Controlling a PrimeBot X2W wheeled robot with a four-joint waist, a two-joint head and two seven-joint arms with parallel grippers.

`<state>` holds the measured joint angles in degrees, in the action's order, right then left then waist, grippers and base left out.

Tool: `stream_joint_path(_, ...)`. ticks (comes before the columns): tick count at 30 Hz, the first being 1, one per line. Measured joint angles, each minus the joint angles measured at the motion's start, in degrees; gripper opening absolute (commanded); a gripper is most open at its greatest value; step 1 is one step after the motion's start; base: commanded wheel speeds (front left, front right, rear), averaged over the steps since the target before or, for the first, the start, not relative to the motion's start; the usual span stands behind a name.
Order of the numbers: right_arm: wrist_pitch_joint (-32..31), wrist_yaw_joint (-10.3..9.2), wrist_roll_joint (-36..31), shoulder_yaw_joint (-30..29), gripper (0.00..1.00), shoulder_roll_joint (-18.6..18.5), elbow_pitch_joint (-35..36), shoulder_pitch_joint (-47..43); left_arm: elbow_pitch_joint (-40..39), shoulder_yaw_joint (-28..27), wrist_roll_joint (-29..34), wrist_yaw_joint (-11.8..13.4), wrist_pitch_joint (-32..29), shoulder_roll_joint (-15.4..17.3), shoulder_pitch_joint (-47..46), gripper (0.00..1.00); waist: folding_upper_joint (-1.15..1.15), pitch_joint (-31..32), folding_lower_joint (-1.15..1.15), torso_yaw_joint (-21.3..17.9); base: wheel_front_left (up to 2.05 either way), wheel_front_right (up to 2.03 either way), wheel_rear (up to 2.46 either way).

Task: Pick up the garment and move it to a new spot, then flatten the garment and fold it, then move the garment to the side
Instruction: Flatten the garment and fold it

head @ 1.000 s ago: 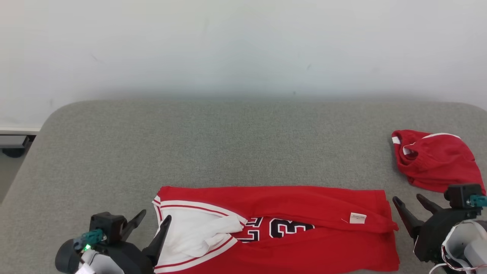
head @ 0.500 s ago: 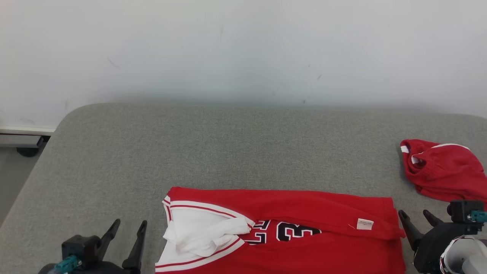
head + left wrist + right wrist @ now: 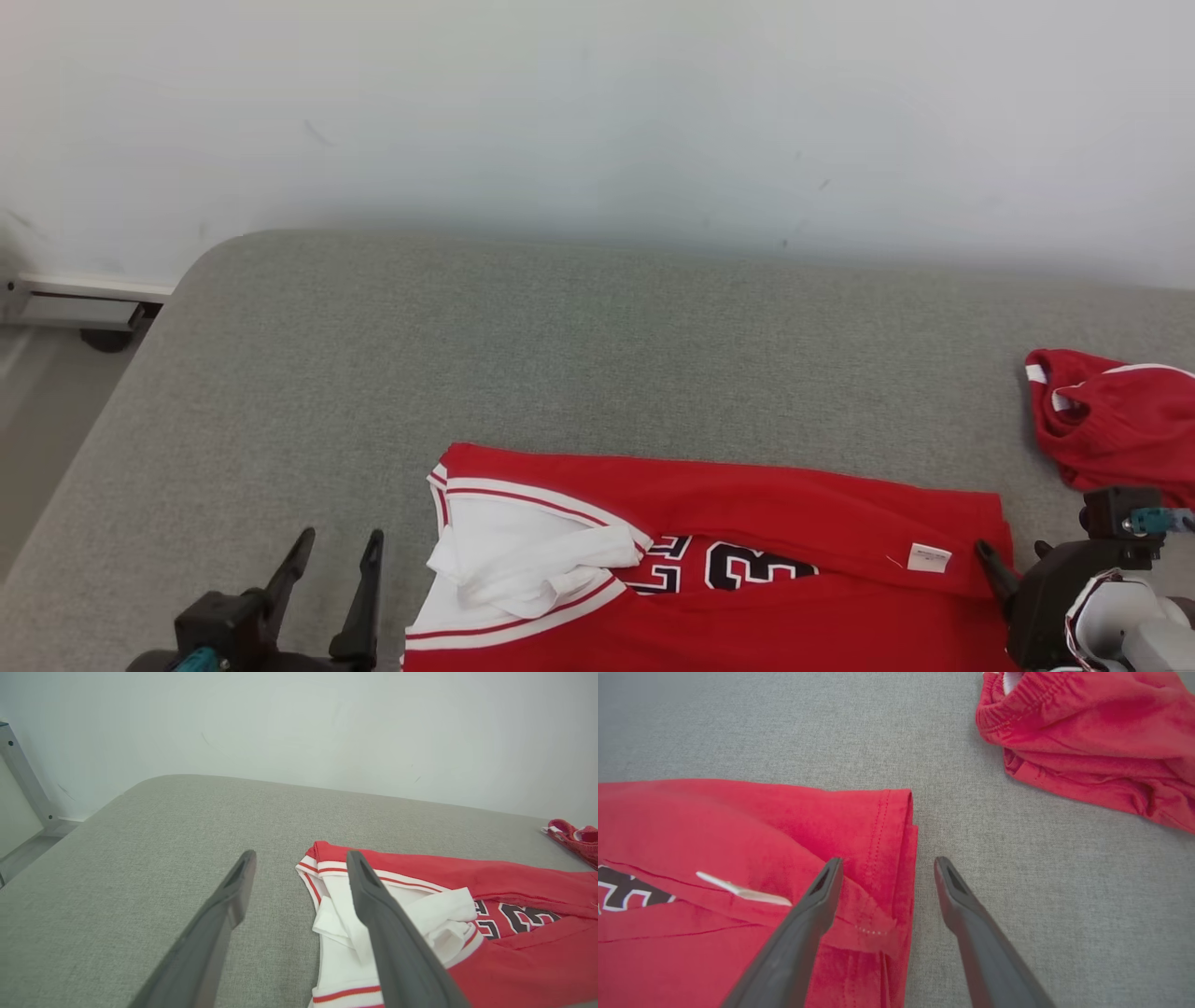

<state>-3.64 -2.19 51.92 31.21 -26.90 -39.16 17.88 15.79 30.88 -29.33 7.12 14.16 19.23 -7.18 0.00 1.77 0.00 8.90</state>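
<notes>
Left hand and right hand both released, empty. Red jersey, folded lengthwise, lay flat on grey counter between them; hem edge beneath right hand's spread fingers. Crumpled red shorts lay beyond right hand.

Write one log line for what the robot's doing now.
jersey: folded, flat on grey pad | left gripper: open, empty, beside neck | right gripper: open, empty, at hem
</notes>
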Motion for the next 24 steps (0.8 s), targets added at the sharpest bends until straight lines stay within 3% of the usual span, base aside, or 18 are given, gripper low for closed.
stream_joint_path(18, -7.61, -1.58, -0.56, 2.58, 1.0, 1.62, -5.64, 3.58, -5.03, -7.75, 7.83, 0.0, 0.01, -3.08, 3.78, 1.0, 0.0, -2.01, 0.0, 2.17, 0.0, 0.0, 0.0)
stream_joint_path(19, -8.27, -1.58, -0.55, 2.75, 0.83, 1.79, -5.78, 3.86, -5.27, -8.28, 7.97, 0.0, 0.01, -3.16, 4.05, 1.0, 0.0, -2.03, 0.01, 2.08, 0.0, 0.0, 0.0)
stream_joint_path(20, -8.55, -1.58, -0.52, 2.77, 0.44, 1.87, -5.87, 3.89, -5.45, -8.53, 8.29, 0.0, 0.01, -3.24, 4.3, 1.0, 0.0, -2.05, 0.0, 2.01, 0.0, 0.0, 0.0)
stream_joint_path(21, -8.57, -1.38, -0.51, 2.82, 0.18, 1.88, -5.88, 3.89, -5.47, -8.68, 8.51, 0.0, 0.0, -3.42, 4.43, 1.0, 0.0, -2.07, 0.0, 1.96, 0.0, 0.0, 0.0)
stream_joint_path(22, -8.73, -1.29, -0.48, 2.79, 0.0, 1.89, -5.88, 3.92, -5.54, -8.91, 9.01, 0.0, -0.01, -3.64, 4.53, 1.0, 0.0, -2.07, 0.0, 1.9, 0.0, 0.0, 0.0)
stream_joint_path(24, -9.04, -0.81, -0.48, 2.87, 0.0, 1.99, -5.87, 4.09, -5.87, -9.49, 9.75, 0.0, -0.08, -4.04, 4.55, 1.0, 0.0, -2.08, 0.0, 1.76, 0.0, 0.0, 0.0)
